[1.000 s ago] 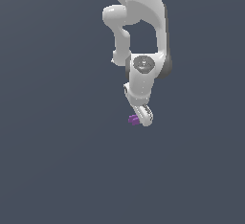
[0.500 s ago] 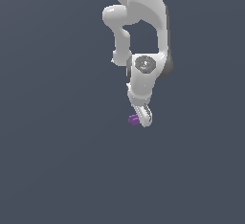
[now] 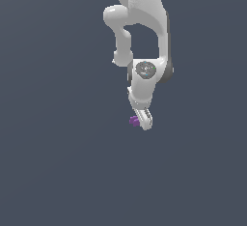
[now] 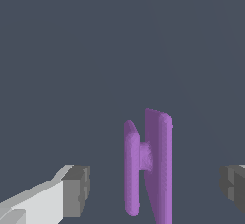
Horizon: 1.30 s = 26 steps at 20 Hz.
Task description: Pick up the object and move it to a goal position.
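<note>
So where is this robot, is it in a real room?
Probably not a real room: it looks like a computer-made test scene. The floor is one flat grey with nothing else on it, and the white arm and little purple piece look smooth and drawn.

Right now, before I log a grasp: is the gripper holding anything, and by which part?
Nothing is held. The gripper is open, its pads standing apart on either side of the purple piece with clear gaps, touching neither side.

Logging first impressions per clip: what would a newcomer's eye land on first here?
The white Panda arm reaching down from the top of the exterior view against a flat grey-blue ground. Then the tiny purple piece at its hand. In the wrist view that piece, two slabs joined by a neck, stands between the open grey fingertips, touching neither.
</note>
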{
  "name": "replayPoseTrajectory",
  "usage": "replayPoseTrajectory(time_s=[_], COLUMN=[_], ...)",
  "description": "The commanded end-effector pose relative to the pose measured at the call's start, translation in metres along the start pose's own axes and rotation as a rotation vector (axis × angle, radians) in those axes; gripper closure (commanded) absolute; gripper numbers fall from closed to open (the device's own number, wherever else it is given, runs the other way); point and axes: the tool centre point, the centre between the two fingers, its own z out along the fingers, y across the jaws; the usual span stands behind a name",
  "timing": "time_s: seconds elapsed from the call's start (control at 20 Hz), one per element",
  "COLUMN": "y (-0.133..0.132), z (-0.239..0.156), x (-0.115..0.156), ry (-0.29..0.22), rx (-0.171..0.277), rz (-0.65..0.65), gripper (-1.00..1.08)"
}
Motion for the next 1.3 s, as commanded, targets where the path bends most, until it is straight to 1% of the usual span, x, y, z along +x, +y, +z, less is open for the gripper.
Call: replayPoseTrajectory(time_s=[0.0, 0.2, 0.4, 0.45, 1.0, 1.25], y=[0.001, 0.001, 0.0, 0.0, 0.0, -0.002], z=[0.013, 0.027, 0.031, 0.031, 0.031, 0.02], x=[0.0, 0.0, 0.0, 0.0, 0.0, 0.005], ry=[0.0, 0.0, 0.0, 0.0, 0.0, 0.0], rx=[-0.001, -0.001, -0.001, -0.001, 0.0, 0.0], rz=[0.001, 0.002, 0.002, 0.002, 0.002, 0.002], gripper=[-0.92, -0.92, -0.92, 1.08, 1.08, 1.08])
